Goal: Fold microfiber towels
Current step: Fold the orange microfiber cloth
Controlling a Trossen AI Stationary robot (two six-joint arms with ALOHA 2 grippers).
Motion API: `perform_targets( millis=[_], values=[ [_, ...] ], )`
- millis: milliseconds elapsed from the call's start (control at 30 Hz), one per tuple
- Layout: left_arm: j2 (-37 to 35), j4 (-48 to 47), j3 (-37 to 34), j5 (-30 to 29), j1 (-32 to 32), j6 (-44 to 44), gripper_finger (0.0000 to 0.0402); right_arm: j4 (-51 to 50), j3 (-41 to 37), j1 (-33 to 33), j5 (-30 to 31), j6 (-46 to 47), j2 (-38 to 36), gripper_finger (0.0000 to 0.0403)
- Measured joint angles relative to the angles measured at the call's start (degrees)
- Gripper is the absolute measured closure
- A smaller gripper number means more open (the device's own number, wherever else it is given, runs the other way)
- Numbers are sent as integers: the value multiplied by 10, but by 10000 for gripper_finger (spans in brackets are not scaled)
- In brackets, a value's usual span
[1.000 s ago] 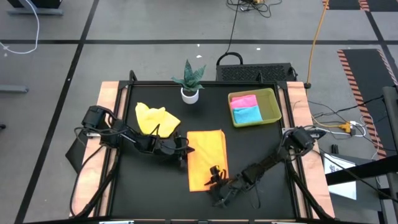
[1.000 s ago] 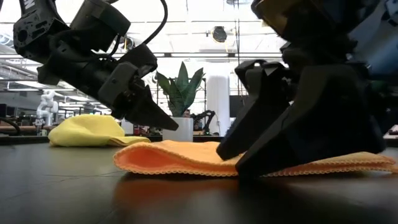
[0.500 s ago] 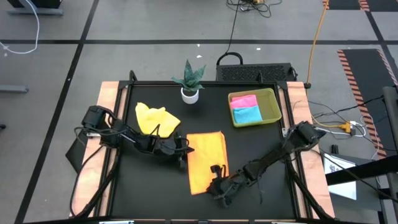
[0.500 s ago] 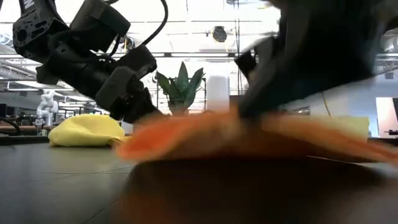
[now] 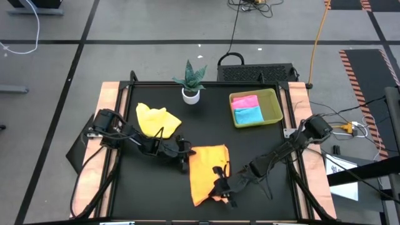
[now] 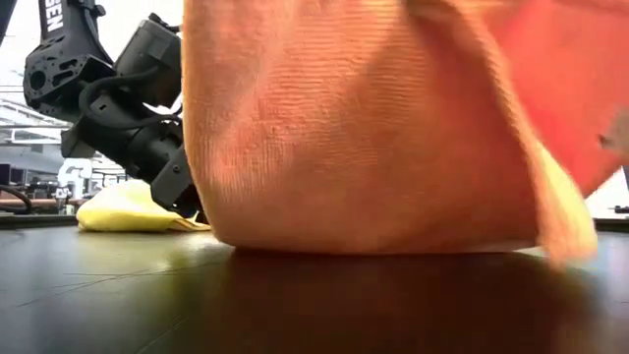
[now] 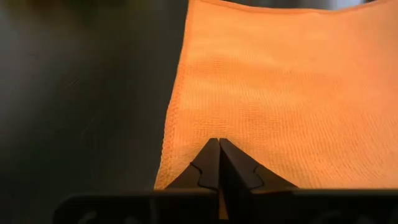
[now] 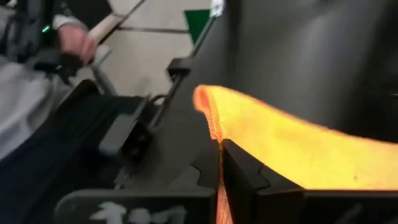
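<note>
- Only right gripper clamped on orange towel (image 5: 206,172): left gripper (image 5: 185,152) shut on top at far-left corner, right gripper (image 5: 220,180) at near edge.
- Best to lift evenly, keeping edges aligned for folding over.

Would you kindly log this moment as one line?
step: folding orange towel | left gripper: shut on top of towel's left edge | right gripper: shut on near edge, lifting | yellow towel: unfolded | pink, blue: in tray
</note>
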Motion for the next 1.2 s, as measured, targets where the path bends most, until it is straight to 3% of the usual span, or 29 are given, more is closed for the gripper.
perform_targets(
  millis=[233, 467, 933, 1200],
  values=[
    [-3, 22, -1, 33, -5, 7, 394, -42, 0, -73, 2, 51, -16, 397],
    [-42, -1, -2, 29, -21, 29, 390, -75, -22, -153, 2, 92, -13, 397],
    [-172, -215, -2, -118, -54, -2, 396, -49, -70, -235, -17, 99, -12, 397],
    [-172, -194, -1, -127, -60, -11, 391, -32, -69, -259, -29, 86, -2, 400]
  ],
)
